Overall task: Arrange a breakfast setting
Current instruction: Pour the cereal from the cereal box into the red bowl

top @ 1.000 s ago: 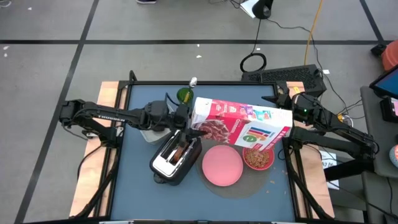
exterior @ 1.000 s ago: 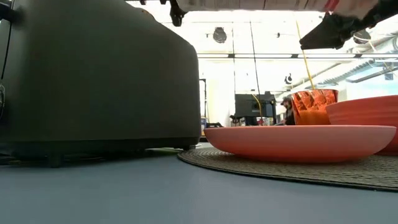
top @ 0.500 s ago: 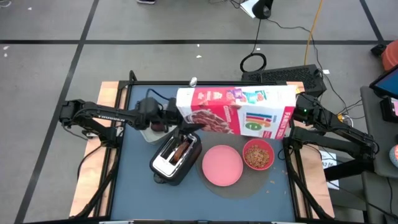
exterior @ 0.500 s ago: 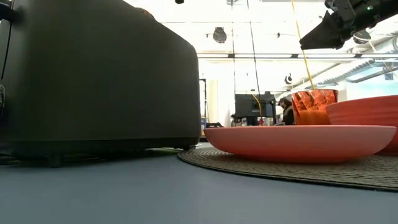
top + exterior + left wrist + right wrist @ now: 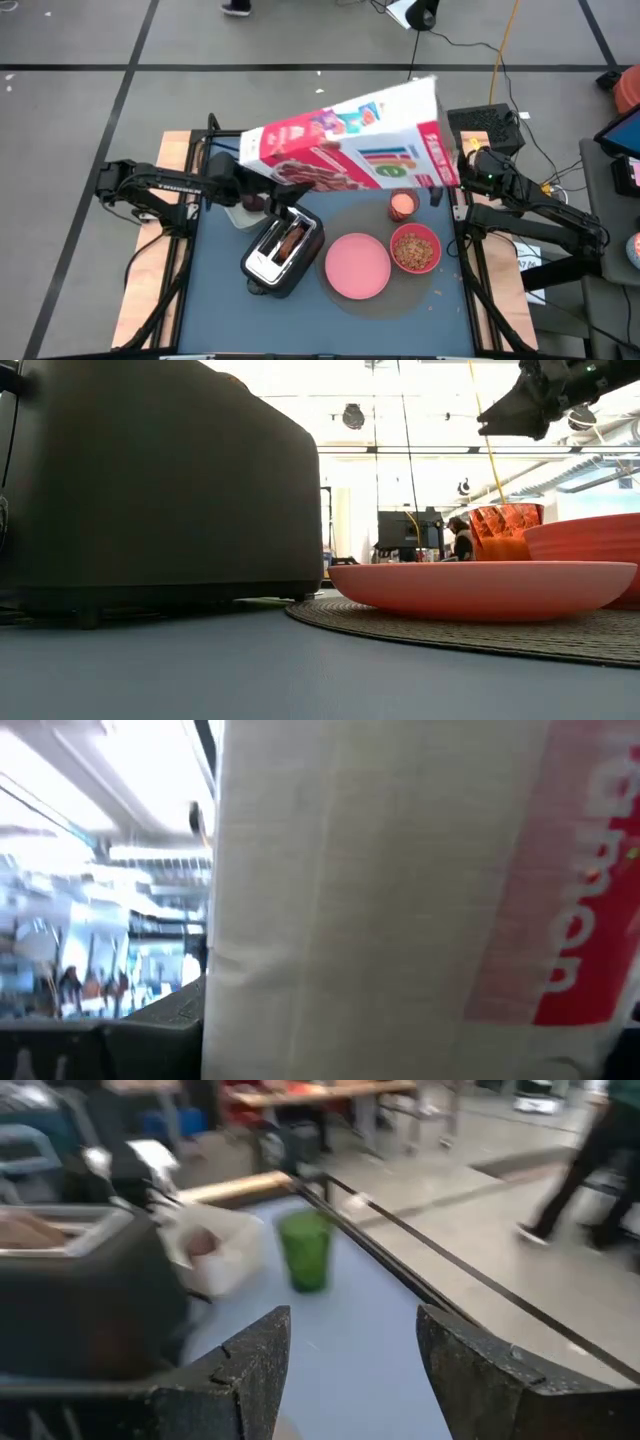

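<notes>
A big red-and-white cereal box (image 5: 350, 150) hangs slanted above the table's far half, and my left gripper (image 5: 243, 183) is part open around its left end. Below it stand the silver-and-black toaster (image 5: 283, 250) with browned bread (image 5: 292, 240) in its slot, the pink plate (image 5: 357, 266), the red bowl (image 5: 415, 248) holding cereal, and the small pink cup (image 5: 403, 205). A dark red fruit (image 5: 255, 203) lies in the white container (image 5: 240, 212). My right gripper (image 5: 350, 1350) stands open at the table's right edge with nothing between its fingers. My left gripper holds the cereal box by its end nearest the table's left side (image 5: 262, 160), coming from the left. The box itself hides the fingers in the high view and fills the left wrist view (image 5: 400, 900). The box is lifted clear, its other end raised toward the far right.
Plate and bowl sit on a round woven mat (image 5: 450, 630). A green cup (image 5: 304, 1250) stands near the table's far edge, beside the white container (image 5: 222, 1248). The toaster (image 5: 160, 480) fills the low view's left. People walk in the room beyond.
My left gripper has risen and tipped upward with the cereal box. The box has swung from its right end hanging down over the red bowl, through level, to that end raised toward the far right. The pink cup has come into sight. My right gripper has stayed open.
</notes>
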Controlling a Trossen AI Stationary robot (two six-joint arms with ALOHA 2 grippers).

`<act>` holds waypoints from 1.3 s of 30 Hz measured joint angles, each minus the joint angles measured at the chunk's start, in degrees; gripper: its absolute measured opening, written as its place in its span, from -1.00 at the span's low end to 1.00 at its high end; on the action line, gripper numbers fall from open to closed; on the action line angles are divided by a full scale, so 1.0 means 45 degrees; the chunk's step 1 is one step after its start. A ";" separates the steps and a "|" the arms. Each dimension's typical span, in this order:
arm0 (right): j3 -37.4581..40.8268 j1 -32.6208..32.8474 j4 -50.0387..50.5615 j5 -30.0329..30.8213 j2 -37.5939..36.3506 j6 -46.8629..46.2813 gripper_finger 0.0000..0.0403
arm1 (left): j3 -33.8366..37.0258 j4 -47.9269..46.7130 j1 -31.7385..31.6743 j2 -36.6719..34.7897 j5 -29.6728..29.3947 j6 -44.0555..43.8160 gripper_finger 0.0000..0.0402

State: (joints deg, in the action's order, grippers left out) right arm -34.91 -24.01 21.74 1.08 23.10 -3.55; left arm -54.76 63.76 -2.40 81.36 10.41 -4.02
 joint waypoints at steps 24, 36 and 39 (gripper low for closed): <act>0.3417 0.0106 -1.7123 -0.3026 0.5465 -0.2112 0.04 | 0.0000 0.2929 -0.1106 0.0131 -0.0015 0.1410 0.35; 0.2536 0.0688 -2.1606 -0.2252 0.8479 -0.2761 0.04 | 0.0000 0.2816 -0.1393 0.0189 -0.0015 0.1242 0.35; 0.1969 0.0878 -2.1455 -0.2272 0.9128 -0.2615 0.04 | 0.0000 0.2846 -0.1393 0.0189 -0.0010 0.1250 0.35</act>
State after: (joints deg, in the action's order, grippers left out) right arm -26.05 -20.06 -74.81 -9.15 64.17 -15.32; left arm -54.76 76.57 -8.67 82.21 10.37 1.61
